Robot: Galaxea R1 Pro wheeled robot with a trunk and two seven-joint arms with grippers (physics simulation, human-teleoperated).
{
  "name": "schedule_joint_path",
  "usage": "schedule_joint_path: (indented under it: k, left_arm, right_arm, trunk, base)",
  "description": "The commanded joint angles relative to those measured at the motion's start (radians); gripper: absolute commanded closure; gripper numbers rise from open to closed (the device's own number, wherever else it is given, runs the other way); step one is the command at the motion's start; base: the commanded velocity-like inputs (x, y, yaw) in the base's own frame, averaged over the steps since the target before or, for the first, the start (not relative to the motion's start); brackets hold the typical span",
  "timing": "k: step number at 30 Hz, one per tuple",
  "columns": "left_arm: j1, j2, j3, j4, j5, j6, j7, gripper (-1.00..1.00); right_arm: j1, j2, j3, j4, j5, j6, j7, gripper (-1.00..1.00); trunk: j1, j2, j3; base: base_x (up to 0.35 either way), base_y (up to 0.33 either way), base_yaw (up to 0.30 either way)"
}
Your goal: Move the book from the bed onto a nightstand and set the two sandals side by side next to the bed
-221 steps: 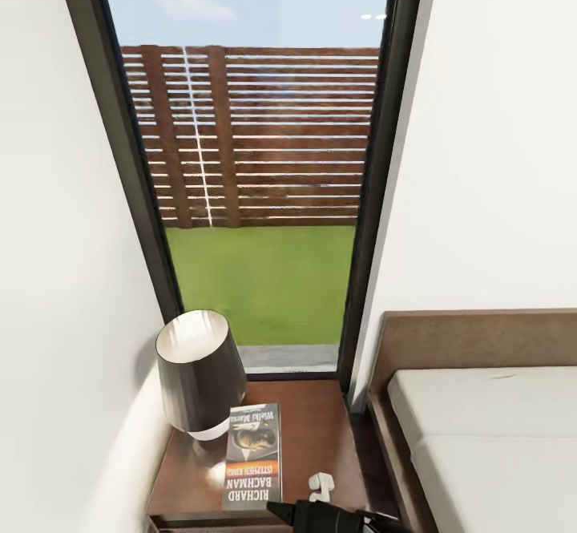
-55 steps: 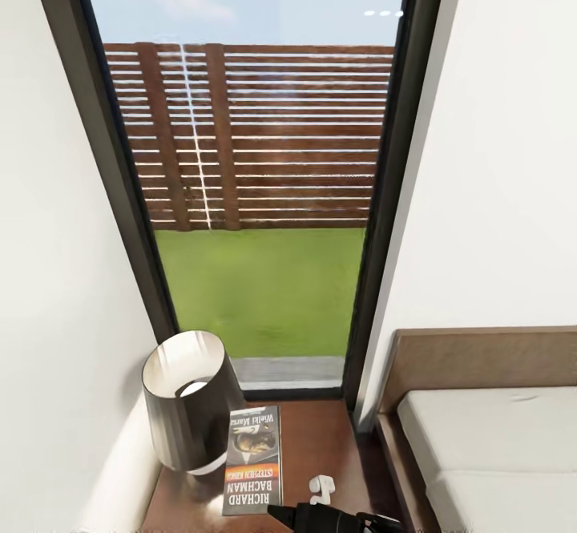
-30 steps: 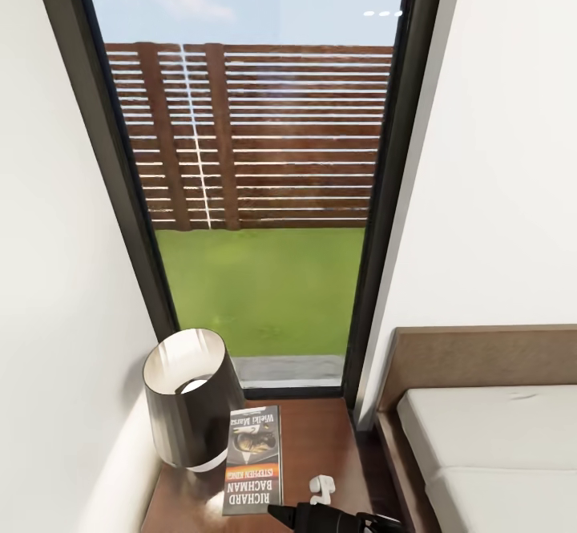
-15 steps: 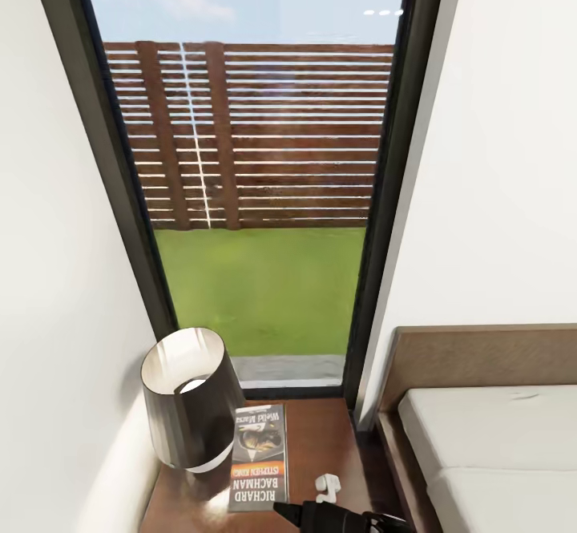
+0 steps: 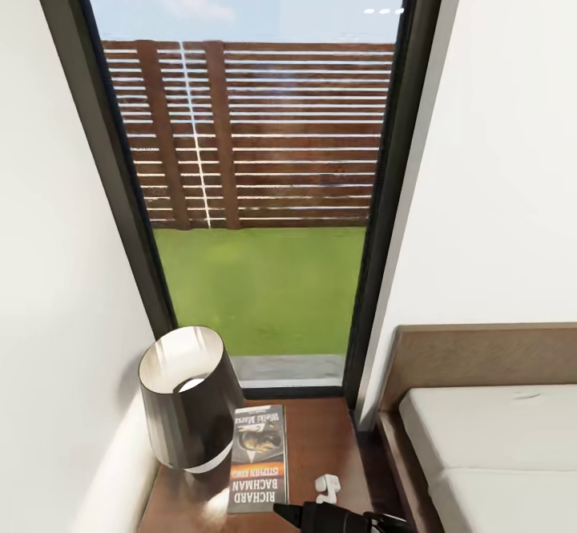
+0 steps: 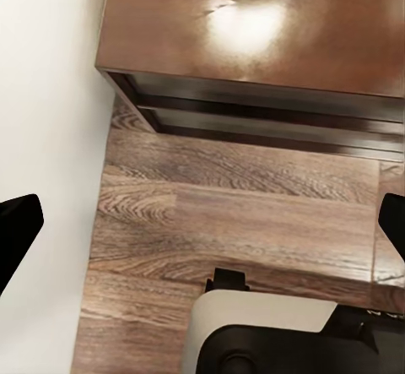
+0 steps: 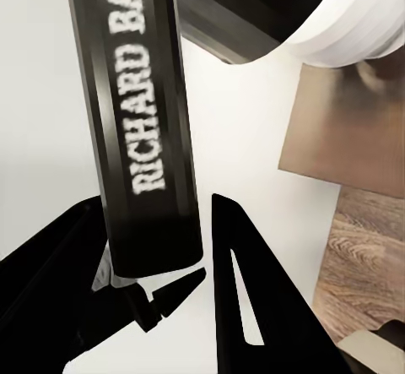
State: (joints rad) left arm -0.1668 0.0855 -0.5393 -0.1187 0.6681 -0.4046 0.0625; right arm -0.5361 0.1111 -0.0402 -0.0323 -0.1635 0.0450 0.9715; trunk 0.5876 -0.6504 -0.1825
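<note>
Wall and lamp crowd the nightstand; book is held above it, its near end between the spread right tool; left tool spread, empty.

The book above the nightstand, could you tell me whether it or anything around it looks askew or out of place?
The book is held above the nightstand beside the lamp, slightly skewed to the edges, its near end toward the front. The right wrist view shows that end between the right pincer fingers. Nothing is spilled or damaged.

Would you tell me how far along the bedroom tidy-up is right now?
Not done yet: the book is still held above the nightstand beside the lamp. In hand: the right gripper brackets its spine, a gap on one side. Left: setting the book down and both sandals by the bed.
</note>
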Motion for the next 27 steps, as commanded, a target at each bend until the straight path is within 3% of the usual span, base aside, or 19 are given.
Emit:
schedule_joint_path:
  k: [1, 19, 27]
  left_arm:
    - [0.0, 0.0, -0.008, -0.001, 0.002, -0.002, 0.007, -1.0]
    - [0.0, 0.0, -0.008, -0.001, 0.002, -0.002, 0.007, -1.0]
    - [0.0, 0.001, -0.008, -0.001, 0.002, -0.002, 0.007, -1.0]
  right_arm:
    - [-0.001, 0.0, -0.005, 0.0, -0.004, 0.004, 0.003, 1.0]
    - [-0.001, -0.002, -0.011, 0.001, -0.008, 0.003, -0.001, 1.0]
    - [-0.001, -0.025, -0.016, 0.001, -0.011, 0.014, -0.007, 1.0]
  trunk:
    - [0.004, -0.009, -0.005]
    - [0.073, -0.135, -0.061]
    - [0.104, -0.191, -0.086]
  base:
    - [0.0, 0.0, 0.0]
    - [0.0, 0.0, 0.0]
    - [0.0, 0.0, 0.0]
